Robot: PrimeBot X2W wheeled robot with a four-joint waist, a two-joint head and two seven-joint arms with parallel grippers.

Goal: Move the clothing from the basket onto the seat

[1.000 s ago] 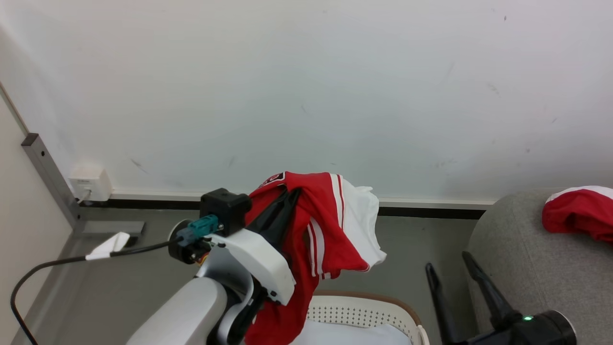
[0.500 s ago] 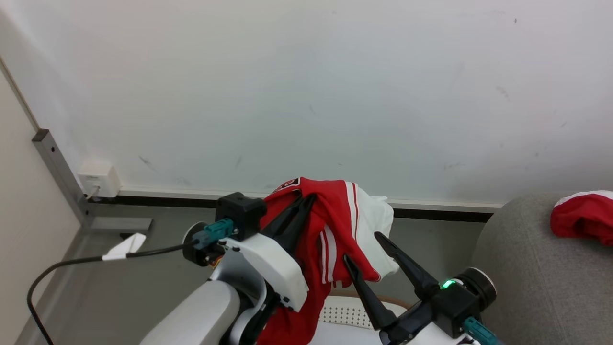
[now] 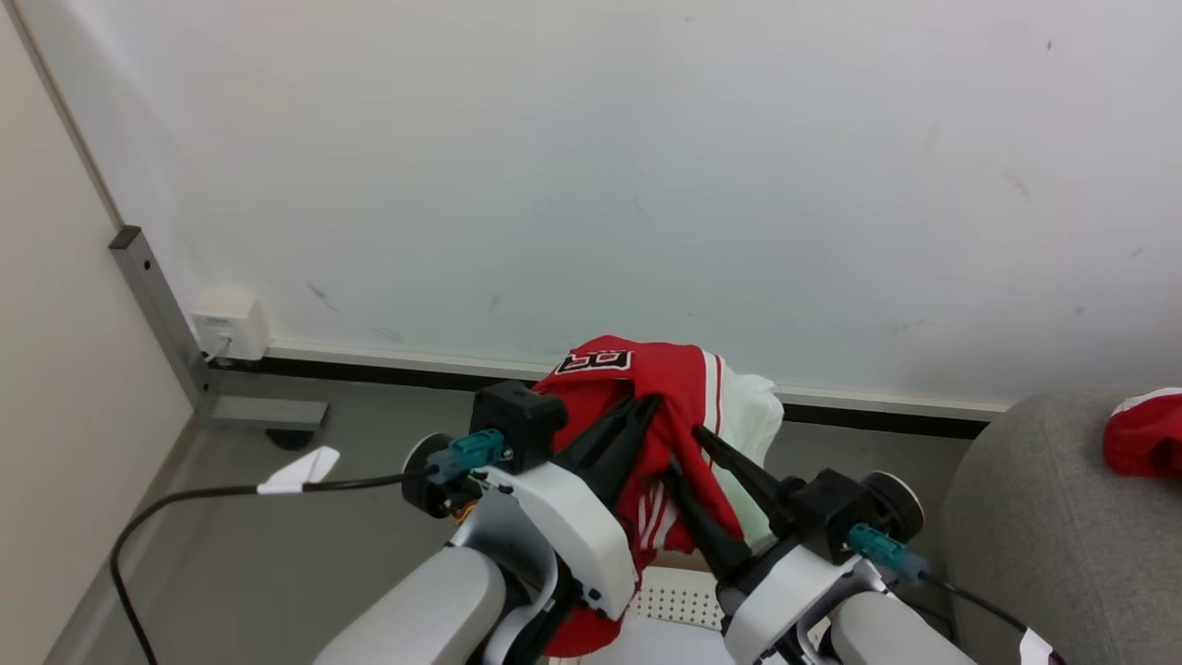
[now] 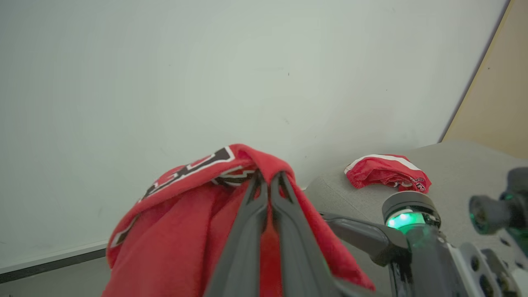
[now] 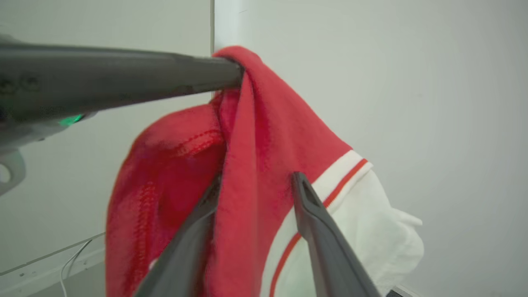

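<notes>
The left hand (image 3: 645, 406) is clamped on the red jersey (image 3: 669, 369), holding it above the basket (image 3: 679, 598) — the right hand (image 3: 681, 451), spread wide, straddles a hanging fold beside it — and another red garment (image 3: 1143, 432) lies on the grey seat (image 3: 1034, 517).

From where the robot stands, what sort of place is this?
Probably a bare test room staged as a laundry corner, not a lived-in home: plain white wall with a socket above a grey floor, a grey upholstered seat, a perforated laundry basket, and red sports clothing.
</notes>
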